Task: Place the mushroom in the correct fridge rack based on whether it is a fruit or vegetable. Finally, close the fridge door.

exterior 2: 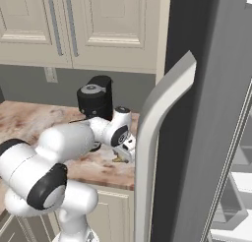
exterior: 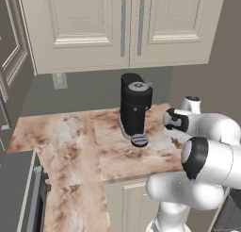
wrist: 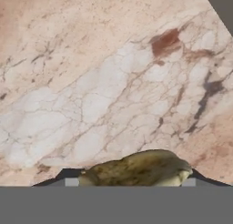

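Observation:
The mushroom (wrist: 136, 168), pale tan and lumpy, sits between my gripper's (wrist: 129, 182) two dark finger tips, which press on its sides just above the marble counter (wrist: 113, 82). From the right base view the gripper (exterior 2: 124, 155) points down at the counter's right end with the mushroom (exterior 2: 118, 159) under it. A tan speck of the mushroom (exterior: 177, 142) peeks out beside my forearm in the left base view. The grey fridge door (exterior 2: 206, 113) stands open at the right, and pale shelves of the fridge interior (exterior 2: 238, 184) show past it. I cannot tell which is the fridge rack.
A black coffee machine (exterior: 134, 108) stands on the counter just left of my hand. Cream wall cabinets (exterior: 122, 23) hang above. The fridge door's long pale handle (exterior 2: 157, 133) juts out close to my arm. The counter's marble top is right below the gripper.

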### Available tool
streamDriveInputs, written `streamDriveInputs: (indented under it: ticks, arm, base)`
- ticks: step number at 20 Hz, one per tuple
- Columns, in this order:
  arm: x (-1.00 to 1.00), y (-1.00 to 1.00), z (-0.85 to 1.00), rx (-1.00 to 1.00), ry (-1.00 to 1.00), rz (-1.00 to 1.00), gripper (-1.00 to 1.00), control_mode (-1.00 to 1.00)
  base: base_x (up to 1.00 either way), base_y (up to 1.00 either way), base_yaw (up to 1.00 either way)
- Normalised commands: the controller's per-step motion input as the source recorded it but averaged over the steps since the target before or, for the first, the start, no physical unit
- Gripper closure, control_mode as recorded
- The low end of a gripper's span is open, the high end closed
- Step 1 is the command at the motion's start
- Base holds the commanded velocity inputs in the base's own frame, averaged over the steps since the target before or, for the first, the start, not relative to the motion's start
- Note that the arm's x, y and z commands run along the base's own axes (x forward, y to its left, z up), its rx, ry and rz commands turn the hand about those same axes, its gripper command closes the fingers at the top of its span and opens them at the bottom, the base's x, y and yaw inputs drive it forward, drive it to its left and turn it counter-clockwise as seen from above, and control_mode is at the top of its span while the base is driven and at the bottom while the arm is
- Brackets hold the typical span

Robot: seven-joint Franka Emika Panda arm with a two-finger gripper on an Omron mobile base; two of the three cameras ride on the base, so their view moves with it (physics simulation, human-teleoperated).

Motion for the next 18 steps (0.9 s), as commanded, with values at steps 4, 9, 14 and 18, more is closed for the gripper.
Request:
streamDriveInputs:
  ticks: [4,9,14,18]
  arm:
    - [-0.85,0.49,0.52,-0.06,-0.16,0.00,1.00,-1.00]
    - [-0.77,0.43,0.76,-0.01,-0.13,0.00,1.00,-1.00]
    - [-0.74,0.45,0.88,0.00,-0.15,0.00,1.00,-1.00]
    - [-0.49,0.39,0.89,0.00,-0.07,0.00,1.00,-1.00]
  base:
    - [0.00,0.00,0.00]
    - [0.00,0.00,0.00]
    - [0.00,0.00,0.00]
    - [0.00,0.00,0.00]
